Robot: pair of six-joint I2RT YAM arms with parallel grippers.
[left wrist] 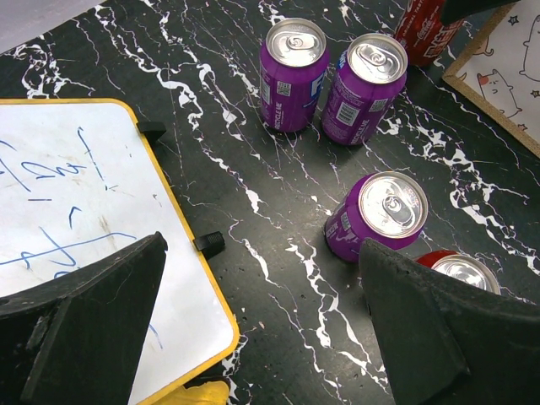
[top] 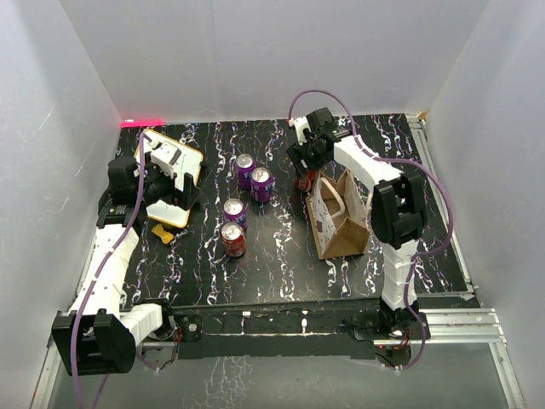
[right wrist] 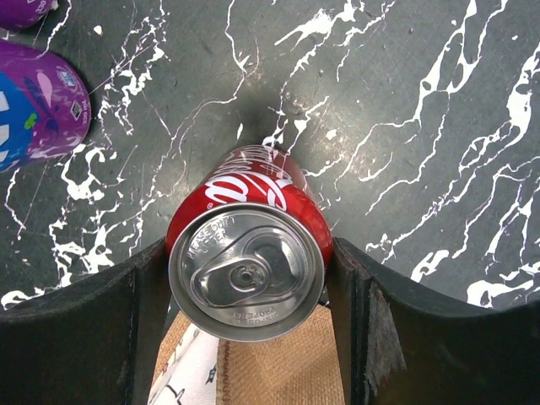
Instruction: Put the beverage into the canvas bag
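**Red can gripped beside bag**

Red cola can (right wrist: 245, 270), silver top with its tab unopened, is upright just far-left of the tan canvas bag (top: 345, 230), right of centre. Right claw (right wrist: 245, 295) is clamped on the can's sides. Left claw (left wrist: 261, 321) is spread wide and empty, above the whiteboard (left wrist: 67, 194) edge at left. Three purple cans (left wrist: 291, 76) are mid-table.

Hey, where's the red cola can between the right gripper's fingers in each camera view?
Top external: the red cola can stands right of centre toward the far side, under the right gripper, at the far end of the canvas bag.
Left wrist: top right corner, partly hidden.
Right wrist: centre, between the fingers.
Shared landmark: the canvas bag, beside the can in all three.
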